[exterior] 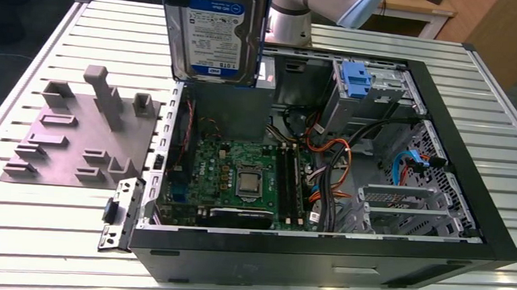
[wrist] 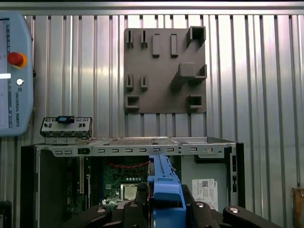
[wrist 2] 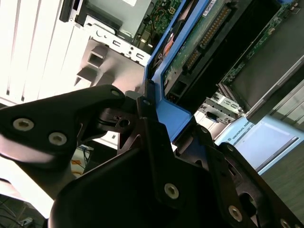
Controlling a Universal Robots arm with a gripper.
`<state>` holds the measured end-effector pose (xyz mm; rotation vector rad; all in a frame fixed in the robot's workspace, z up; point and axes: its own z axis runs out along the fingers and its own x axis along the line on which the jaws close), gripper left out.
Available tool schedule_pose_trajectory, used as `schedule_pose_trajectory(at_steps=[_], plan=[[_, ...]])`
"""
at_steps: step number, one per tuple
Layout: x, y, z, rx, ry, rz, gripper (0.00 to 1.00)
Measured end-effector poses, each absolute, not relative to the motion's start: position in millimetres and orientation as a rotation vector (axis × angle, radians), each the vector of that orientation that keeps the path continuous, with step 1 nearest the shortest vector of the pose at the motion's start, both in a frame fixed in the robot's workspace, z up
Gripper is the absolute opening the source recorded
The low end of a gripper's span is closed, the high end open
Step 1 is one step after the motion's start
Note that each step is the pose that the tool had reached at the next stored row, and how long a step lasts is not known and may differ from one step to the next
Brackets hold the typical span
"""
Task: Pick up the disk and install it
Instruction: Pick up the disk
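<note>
One white-and-blue-labelled disk (exterior: 213, 31) hangs above the open computer case (exterior: 323, 263) on the bench (exterior: 37, 232); the hand (wrist 2: 166, 118) is closed tight on its blue carrier (wrist: 166, 194).

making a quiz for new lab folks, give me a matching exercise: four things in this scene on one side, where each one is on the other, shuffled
Things
1. the disk
2. grey fixture plate
3. blue caddy
4. processor

Places
A. inside the computer case, at its far side in the exterior view
B. flat on the table, to the exterior view's left of the case
C. clamped in the gripper, held up over the open case
D. on the green board lying in the case

Pairs: 1-C, 2-B, 3-A, 4-D
</note>
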<state>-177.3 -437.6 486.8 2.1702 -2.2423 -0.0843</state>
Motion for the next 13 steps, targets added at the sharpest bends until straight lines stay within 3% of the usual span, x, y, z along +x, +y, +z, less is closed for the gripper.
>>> schedule_pose_trajectory(at_steps=[13], plan=[[-176.7, -437.5, 486.9, 2.170, -2.242, -0.084, 0.36]])
